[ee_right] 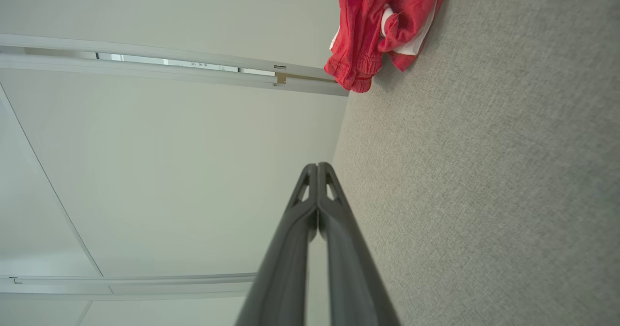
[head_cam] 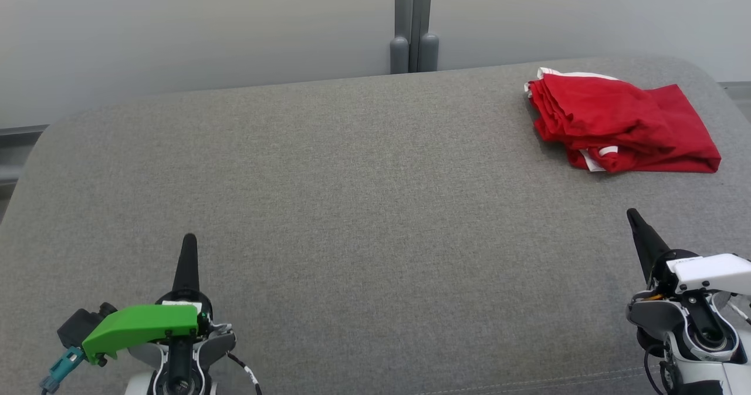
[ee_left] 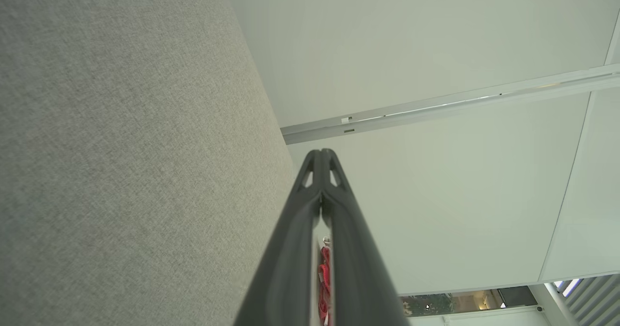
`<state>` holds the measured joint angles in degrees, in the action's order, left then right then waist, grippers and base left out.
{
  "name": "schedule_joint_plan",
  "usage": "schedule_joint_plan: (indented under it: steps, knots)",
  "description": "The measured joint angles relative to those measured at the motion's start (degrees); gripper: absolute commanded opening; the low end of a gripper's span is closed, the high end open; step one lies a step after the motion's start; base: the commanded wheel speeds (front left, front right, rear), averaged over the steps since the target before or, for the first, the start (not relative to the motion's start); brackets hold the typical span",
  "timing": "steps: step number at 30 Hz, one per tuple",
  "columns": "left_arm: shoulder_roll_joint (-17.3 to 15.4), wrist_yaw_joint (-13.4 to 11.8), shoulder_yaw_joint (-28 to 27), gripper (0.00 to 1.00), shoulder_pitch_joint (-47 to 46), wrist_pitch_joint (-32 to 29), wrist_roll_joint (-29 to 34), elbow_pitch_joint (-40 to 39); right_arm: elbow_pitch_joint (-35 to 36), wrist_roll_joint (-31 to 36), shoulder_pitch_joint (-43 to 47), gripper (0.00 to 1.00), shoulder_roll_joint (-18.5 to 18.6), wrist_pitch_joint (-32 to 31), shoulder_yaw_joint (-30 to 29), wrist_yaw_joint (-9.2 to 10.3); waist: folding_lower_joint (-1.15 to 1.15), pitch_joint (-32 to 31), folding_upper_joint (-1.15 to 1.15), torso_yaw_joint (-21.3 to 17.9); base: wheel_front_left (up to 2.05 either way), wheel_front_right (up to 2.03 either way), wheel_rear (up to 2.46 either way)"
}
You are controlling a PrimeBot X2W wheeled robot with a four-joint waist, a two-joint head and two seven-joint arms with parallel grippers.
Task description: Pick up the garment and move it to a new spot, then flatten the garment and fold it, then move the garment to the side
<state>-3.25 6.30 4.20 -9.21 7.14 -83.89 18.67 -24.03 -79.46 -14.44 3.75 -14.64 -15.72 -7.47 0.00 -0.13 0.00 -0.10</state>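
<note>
The left end effector (head_cam: 189,243) and right end effector (head_cam: 635,218) have fingers together, empty. The garment (head_cam: 622,122) lies bunched well ahead of the right one (near an edge of the desk (head_cam: 352,178)); a shallow pinch may drag it off.

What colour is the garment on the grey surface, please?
The garment is red with white trim at its edges. It shows best in the head view.

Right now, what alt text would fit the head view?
A red garment lies bunched at the far right of a grey fabric surface. The left gripper and right gripper sit shut and empty at the lower corners.
</note>
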Motion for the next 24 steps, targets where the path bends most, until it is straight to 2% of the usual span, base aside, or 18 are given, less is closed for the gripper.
schedule_joint_plan:
  steps: [24]
  knots:
    - [0.4,1.1,0.4,0.00,-2.7,-0.9,-10.0,0.9,-1.0,-9.9,-2.3,0.00,0.3,-3.4,-1.8,0.00,0.00,0.9,0.00,0.1,0.00,0.00,0.00]
